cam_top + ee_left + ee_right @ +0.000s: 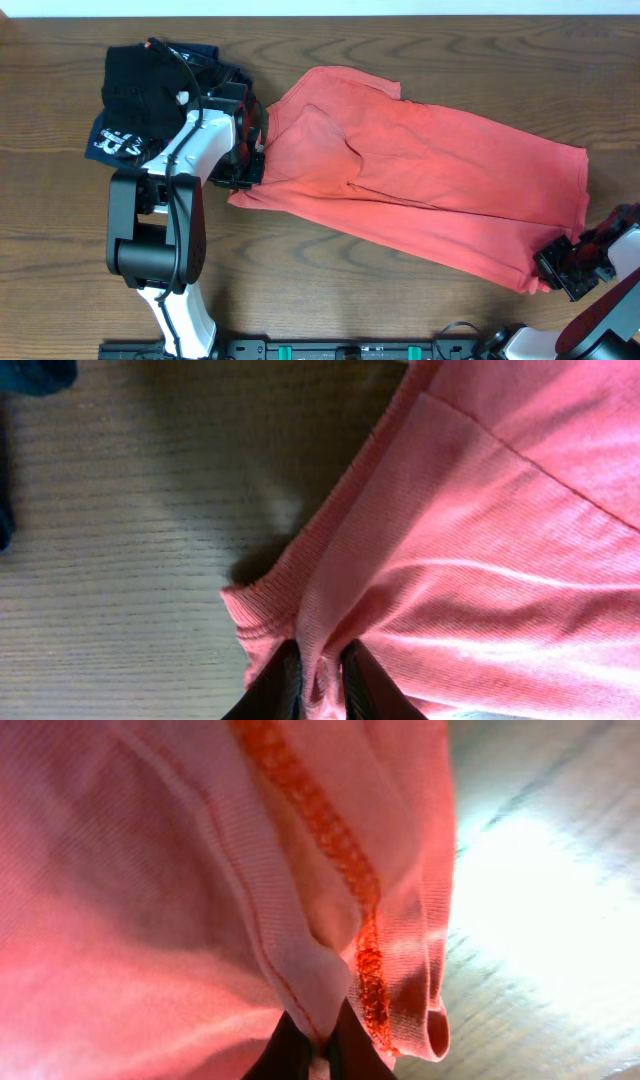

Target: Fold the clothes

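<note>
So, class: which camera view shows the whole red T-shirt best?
Overhead: the T-shirt lies spread out, nearly all visible. The wrist views show only edge fabric pinched in the left claw and right claw.

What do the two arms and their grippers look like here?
The left arm has white shells between bulky black joints, with a thin black cable running along it. The left gripper is black with slim dark fingers. The right gripper is black too; of the right arm white shells and a dark red link show.
</note>
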Controlling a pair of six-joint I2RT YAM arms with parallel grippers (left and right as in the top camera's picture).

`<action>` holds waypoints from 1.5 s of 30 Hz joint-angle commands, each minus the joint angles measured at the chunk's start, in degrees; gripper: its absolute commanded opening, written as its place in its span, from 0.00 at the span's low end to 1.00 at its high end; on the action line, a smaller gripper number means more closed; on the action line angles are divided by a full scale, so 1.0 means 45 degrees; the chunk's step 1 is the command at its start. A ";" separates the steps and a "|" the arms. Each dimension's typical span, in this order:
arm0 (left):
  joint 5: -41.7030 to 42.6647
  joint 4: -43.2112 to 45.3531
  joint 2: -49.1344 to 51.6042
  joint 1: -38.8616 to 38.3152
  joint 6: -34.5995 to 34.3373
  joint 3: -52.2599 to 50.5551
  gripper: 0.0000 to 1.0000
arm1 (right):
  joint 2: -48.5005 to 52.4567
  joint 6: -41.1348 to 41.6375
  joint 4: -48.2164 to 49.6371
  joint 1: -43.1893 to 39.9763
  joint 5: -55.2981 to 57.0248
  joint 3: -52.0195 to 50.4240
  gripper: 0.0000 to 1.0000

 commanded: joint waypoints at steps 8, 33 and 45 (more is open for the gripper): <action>0.0029 -0.0010 -0.0253 0.0063 -0.0058 -0.0058 0.16 | 0.0073 0.1559 0.1273 -0.1185 0.1739 0.0593 0.01; 0.1710 -0.2336 -0.1622 -0.0423 0.0083 0.2759 0.44 | -0.1953 -0.1025 -0.0767 -0.1404 -0.5217 0.4493 0.41; 0.2385 0.0447 -0.1360 -0.1491 0.0083 0.2803 0.70 | -0.2161 -0.1297 -0.0593 0.0743 -0.4541 0.4129 0.36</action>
